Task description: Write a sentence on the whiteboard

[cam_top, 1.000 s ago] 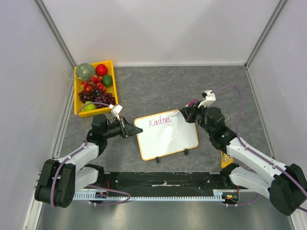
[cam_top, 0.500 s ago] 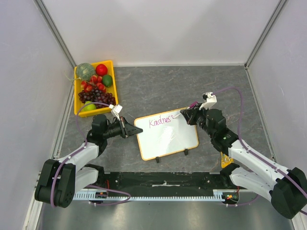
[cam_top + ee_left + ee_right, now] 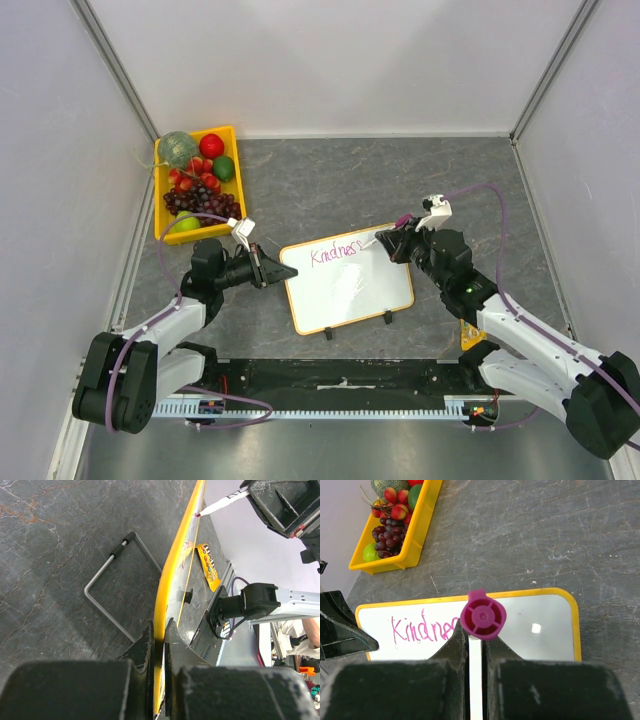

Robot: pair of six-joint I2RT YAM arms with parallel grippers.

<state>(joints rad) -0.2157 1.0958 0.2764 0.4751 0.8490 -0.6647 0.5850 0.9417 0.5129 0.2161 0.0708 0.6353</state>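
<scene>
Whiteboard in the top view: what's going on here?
The left hand is shut on the left edge of the small white orange-framed whiteboard, steadying it on the grey table. The right hand grips a white marker with a magenta end, its tip by the end of the writing. The pink handwritten sentence reads only "Kindness", so it is unfinished.

table (image 3: 400,180): dark grey, stone-veined, matt.
whiteboard (image 3: 350,285): white face smooth and glossy, with a bright glare spot; frame smooth yellow-orange, plastic-looking.
marker (image 3: 483,615): magenta moulded plastic end with a slight sheen; barrel smooth white.
left hand (image 3: 159,630), right hand (image 3: 474,642): black plastic, matt, finely grained.
wire stand (image 3: 107,587): bare metal, satin, one black sleeved section.
tray (image 3: 239,170): glossy yellow plastic.
wrapper (image 3: 207,567): shiny film.
</scene>
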